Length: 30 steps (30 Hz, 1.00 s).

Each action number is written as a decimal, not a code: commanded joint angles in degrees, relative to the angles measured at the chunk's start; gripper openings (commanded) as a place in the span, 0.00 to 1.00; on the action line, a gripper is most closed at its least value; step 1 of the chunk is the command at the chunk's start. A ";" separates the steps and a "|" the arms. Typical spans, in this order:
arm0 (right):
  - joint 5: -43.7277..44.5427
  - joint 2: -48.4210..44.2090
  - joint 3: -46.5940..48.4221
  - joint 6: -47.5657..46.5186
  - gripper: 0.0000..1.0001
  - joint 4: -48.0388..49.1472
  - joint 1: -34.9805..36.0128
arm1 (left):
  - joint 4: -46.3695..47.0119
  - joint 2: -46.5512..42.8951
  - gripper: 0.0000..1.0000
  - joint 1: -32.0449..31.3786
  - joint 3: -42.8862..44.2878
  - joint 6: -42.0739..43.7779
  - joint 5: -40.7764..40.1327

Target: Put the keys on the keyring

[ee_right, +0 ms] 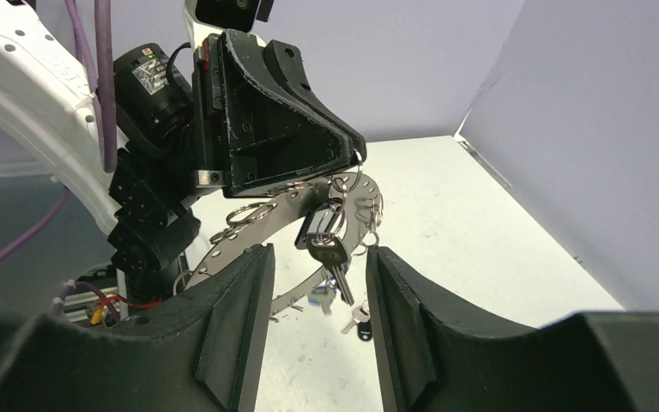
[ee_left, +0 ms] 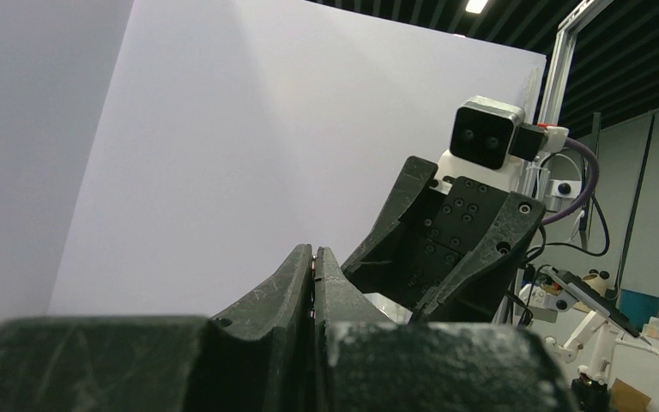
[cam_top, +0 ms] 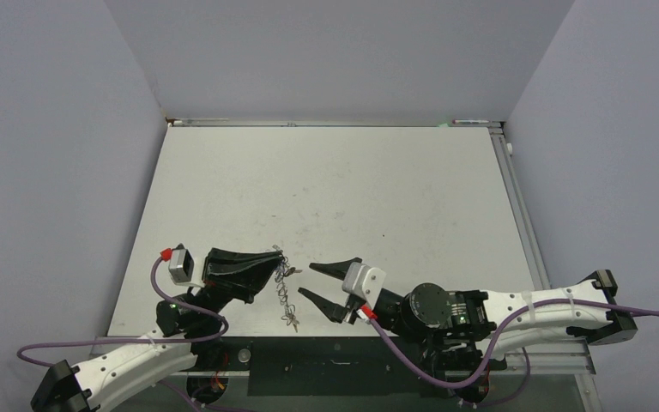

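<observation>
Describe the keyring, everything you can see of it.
The keyring is a wide, flat silver metal ring, punched with small holes and rimmed with small wire loops. It hangs in the air above the front of the table. The shut jaws of the left gripper pinch its upper rim. A black-headed key hangs from it. The right gripper faces it with jaws open, not touching. Its bottom is clear of the table.

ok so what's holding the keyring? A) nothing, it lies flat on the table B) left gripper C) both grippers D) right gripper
B: the left gripper is shut on the keyring and holds it up; the right gripper stands open, gripping nothing.
</observation>
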 commanded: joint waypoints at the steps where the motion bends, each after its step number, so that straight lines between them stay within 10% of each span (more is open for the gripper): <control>1: -1.34 -2.26 -2.48 4.34 0.44 1.02 -1.01 | 4.94 1.05 0.00 -0.29 1.42 -1.12 1.26; 30: -20.35 2.37 -4.21 8.25 0.47 3.05 -12.20 | 11.49 7.69 0.00 -0.80 3.63 -4.07 5.51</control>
